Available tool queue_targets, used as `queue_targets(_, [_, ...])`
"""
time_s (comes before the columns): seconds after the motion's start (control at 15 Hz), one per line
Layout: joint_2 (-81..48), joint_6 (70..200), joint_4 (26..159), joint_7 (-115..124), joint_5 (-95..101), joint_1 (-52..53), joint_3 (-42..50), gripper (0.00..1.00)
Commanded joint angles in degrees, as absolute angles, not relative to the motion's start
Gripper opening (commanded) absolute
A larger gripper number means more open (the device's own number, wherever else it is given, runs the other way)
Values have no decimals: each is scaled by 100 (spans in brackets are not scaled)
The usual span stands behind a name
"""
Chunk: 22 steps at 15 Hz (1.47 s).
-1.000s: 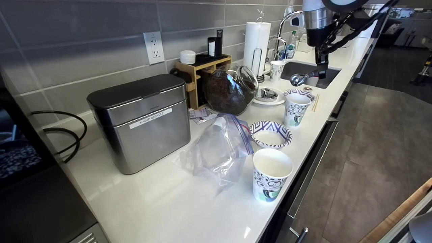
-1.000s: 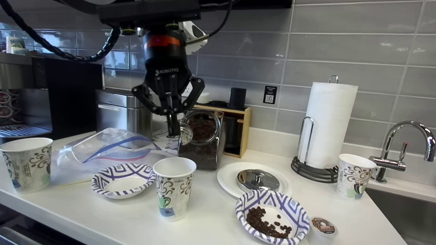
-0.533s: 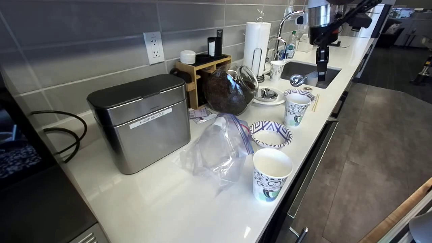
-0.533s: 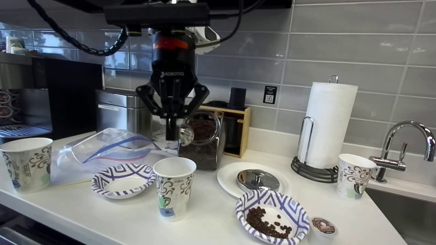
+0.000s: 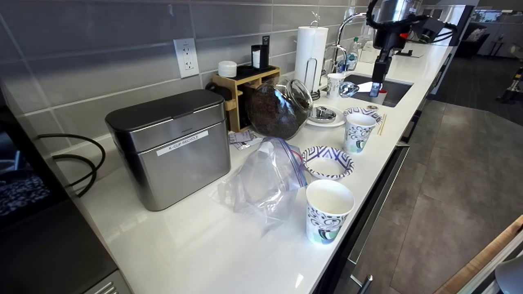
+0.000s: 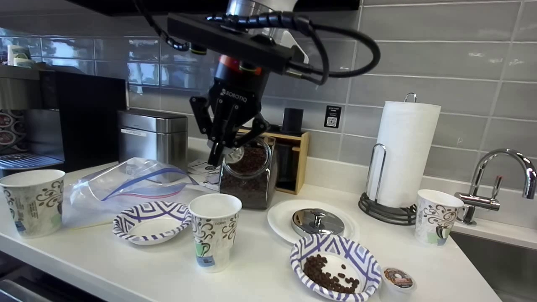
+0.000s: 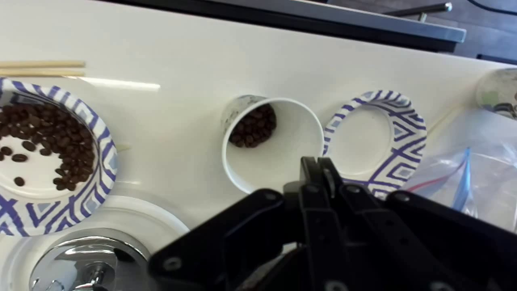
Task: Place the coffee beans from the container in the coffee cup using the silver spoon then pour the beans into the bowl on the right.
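My gripper (image 6: 215,157) is shut on the silver spoon (image 6: 234,156), held in the air and tilted. In an exterior view the spoon head (image 5: 348,89) stands out beside the fingers (image 5: 376,86); its contents cannot be told. In the wrist view the fingertips (image 7: 316,161) are together over the coffee cup's rim. The coffee cup (image 6: 215,239) stands upright; beans (image 7: 253,126) lie inside it. The tilted glass container of beans (image 6: 247,188) is behind the spoon, its mouth facing outward. A patterned bowl (image 6: 335,268) holds beans; another bowl (image 6: 152,224) beside the cup is empty.
A white plate with a metal lid (image 6: 317,222), a paper towel roll (image 6: 405,155), a cup by the sink (image 6: 438,218) and a coffee pod (image 6: 398,281) stand around. A plastic bag (image 6: 134,184), another cup (image 6: 33,205) and a steel bin (image 5: 184,155) are at the other end.
My gripper has turned from nearly upright to tilted, its body leaning toward the sink side in an exterior view. The spoon head has risen slightly. Cups, bowls and jar have not moved.
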<state>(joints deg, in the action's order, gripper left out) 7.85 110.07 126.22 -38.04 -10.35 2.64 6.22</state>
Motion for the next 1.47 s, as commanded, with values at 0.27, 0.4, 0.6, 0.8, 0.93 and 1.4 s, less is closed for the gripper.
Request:
queue_targets(0.27, [-428,10189,11508,-4617,-2876,-75,615,1])
queue_targets(0.4, [-760,9838,11165,-4699,-3144,-200,561,1])
queue_targets(0.6, [-1165,9548,10726,-4562,-3296,-348,455,1])
queue_targets(0.8, [-1564,9241,10313,-4507,-3385,-483,340,1])
queue_targets(0.93, [-1800,9062,10065,-4509,-3459,-562,256,1])
queue_targets(1.4, [-2491,8882,9342,-4322,-3613,-712,-13,1])
